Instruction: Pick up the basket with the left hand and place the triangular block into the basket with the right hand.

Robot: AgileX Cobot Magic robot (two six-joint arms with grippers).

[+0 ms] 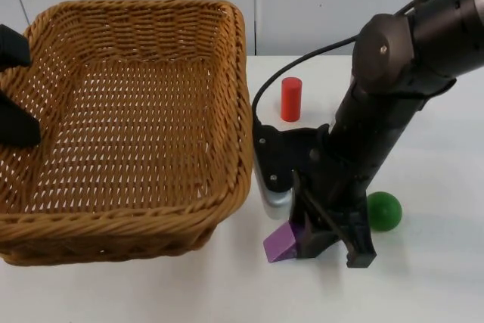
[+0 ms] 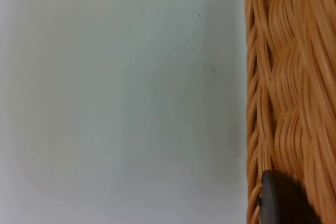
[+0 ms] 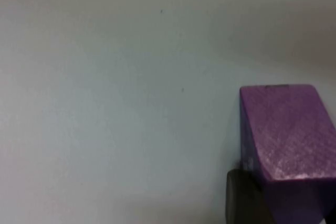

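Observation:
The woven wicker basket [image 1: 128, 217] takes up the left of the top view, raised toward the camera. My left gripper [image 1: 17, 96] is shut on its left rim, and one black fingertip [image 2: 281, 200] presses against the weave [image 2: 289, 77]. The purple triangular block [image 1: 281, 243] lies on the white table just right of the basket's front corner. My right gripper [image 1: 333, 241] is down at the table, closed around the block. In the right wrist view the block [image 3: 289, 135] sits close up against a black fingertip [image 3: 239, 200].
A red cylinder [image 1: 291, 99] stands upright behind the right arm, near the basket's right wall. A green ball [image 1: 383, 210] rests just right of the right gripper. The grey partition wall closes off the back of the table.

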